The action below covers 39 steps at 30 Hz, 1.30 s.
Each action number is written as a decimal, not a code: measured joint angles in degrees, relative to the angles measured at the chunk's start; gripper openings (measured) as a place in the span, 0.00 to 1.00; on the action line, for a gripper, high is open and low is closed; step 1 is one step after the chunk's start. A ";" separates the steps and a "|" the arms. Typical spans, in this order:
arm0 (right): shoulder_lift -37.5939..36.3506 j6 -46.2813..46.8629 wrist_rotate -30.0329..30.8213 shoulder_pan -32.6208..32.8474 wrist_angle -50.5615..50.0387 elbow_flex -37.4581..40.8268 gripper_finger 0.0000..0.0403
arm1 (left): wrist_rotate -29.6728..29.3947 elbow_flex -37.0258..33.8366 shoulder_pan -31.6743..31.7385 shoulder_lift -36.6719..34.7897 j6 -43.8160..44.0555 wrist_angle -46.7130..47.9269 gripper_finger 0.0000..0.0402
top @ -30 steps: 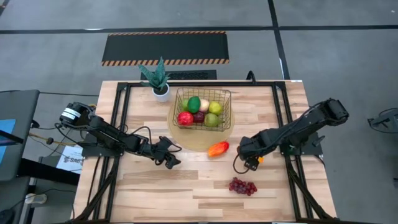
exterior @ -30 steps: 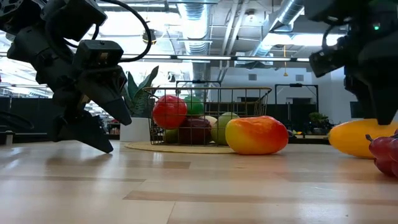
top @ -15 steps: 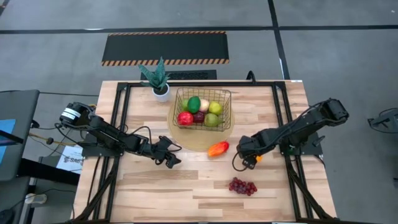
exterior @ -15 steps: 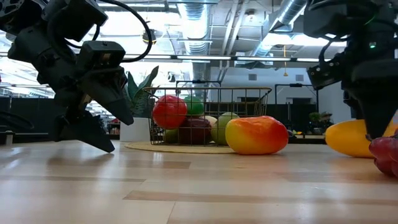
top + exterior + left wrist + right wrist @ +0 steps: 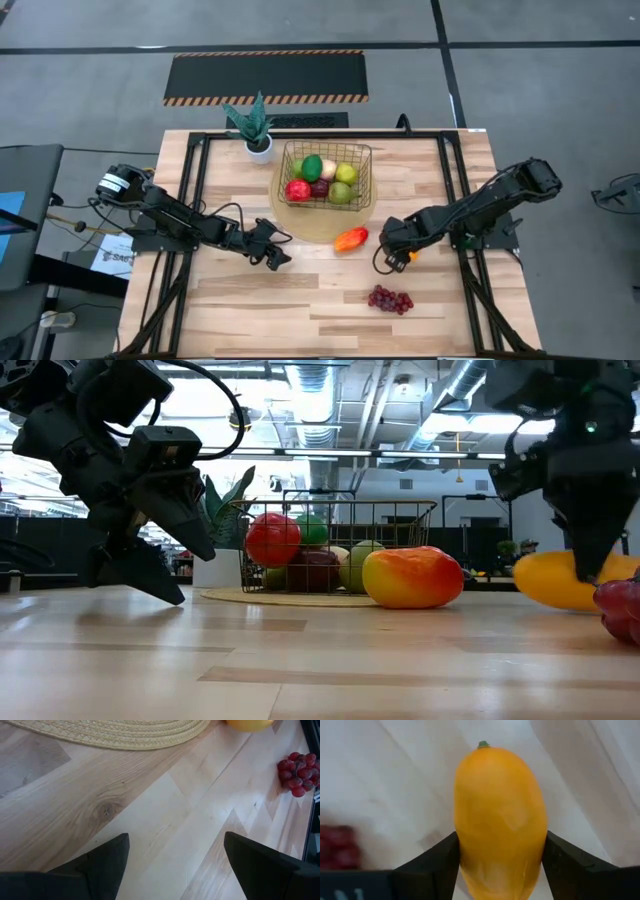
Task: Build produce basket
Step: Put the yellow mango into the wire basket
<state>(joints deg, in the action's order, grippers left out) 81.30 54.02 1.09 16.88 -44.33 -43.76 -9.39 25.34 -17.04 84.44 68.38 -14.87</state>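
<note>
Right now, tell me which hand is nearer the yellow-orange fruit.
The right hand: its fingers stand on either side of the yellow-orange fruit, pressing its sides. The left hand rests far across the table, beyond the orange-red mango.

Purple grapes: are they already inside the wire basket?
No. In the high view the purple grapes lie on the bare table, well apart from the basket.

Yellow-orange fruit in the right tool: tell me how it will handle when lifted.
The yellow-orange fruit looks smooth and glossy, so it may slip between the right tool fingers. Its rounded, oblong shape would probably roll if released. It seems rigid, showing no dent.
</note>
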 joint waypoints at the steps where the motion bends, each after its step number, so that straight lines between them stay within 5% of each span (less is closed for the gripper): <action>1: -0.02 0.04 -0.09 0.00 0.17 -0.60 0.61 | 0.00 0.00 0.00 0.00 0.00 0.00 0.79; 18: -0.05 -6.38 -7.28 -1.56 20.93 -16.22 0.61 | 0.00 0.00 -0.02 0.00 -0.32 0.00 0.79; 29: -0.05 -5.43 3.67 -17.07 20.67 -27.89 0.61 | 0.00 0.04 -0.02 -0.04 -1.31 0.88 0.79; 39: 0.70 1.49 7.21 -30.84 13.68 -28.82 0.61 | 0.95 0.09 0.00 -0.07 -2.79 1.49 0.79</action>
<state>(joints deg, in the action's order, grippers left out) 82.00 55.51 8.30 -13.96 -30.65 -72.58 -8.44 25.43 -17.04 84.38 65.59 -13.38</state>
